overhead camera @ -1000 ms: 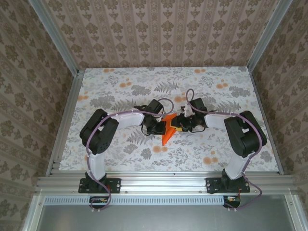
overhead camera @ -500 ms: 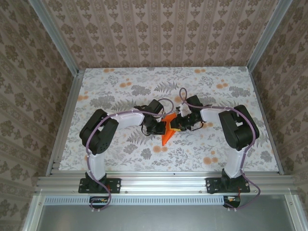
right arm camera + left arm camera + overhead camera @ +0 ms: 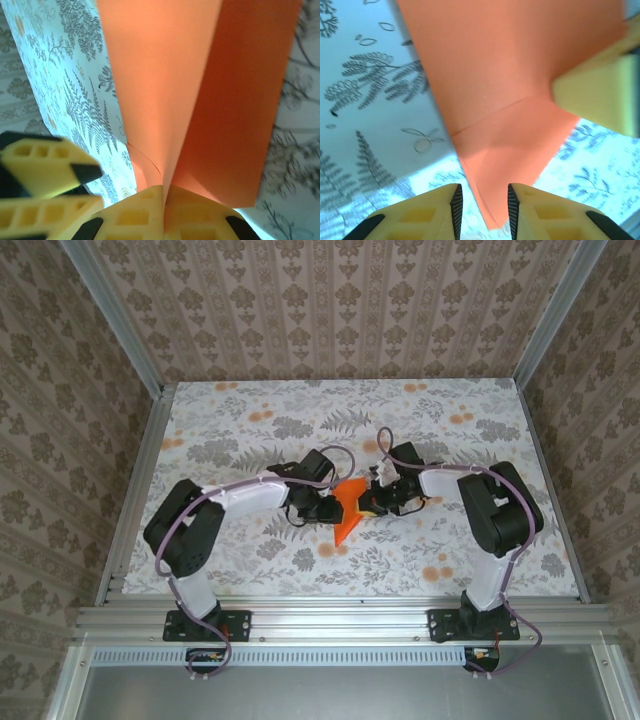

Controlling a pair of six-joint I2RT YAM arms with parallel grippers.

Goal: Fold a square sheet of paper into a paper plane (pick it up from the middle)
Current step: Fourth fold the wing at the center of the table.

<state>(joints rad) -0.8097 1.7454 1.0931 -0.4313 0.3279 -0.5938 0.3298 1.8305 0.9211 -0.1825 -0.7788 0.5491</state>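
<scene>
Two arms: both reach in over the middle of the floral table (image 3: pixel 250 420), wrists facing each other.
paper plane (image 3: pixel 348 512): bright orange, folded to a point; sits between the two grippers at mid-table, point toward the near edge. Cannot tell whether it touches the table.
right gripper (image 3: pixel 164 195): fingers pressed together on the centre crease; two orange flaps spread away from the pinch.
left gripper (image 3: pixel 482 200): fingers narrowly apart; the pointed tip lies in the gap, not pinched.
right finger (image 3: pixel 600 95): against the paper's far edge.
</scene>
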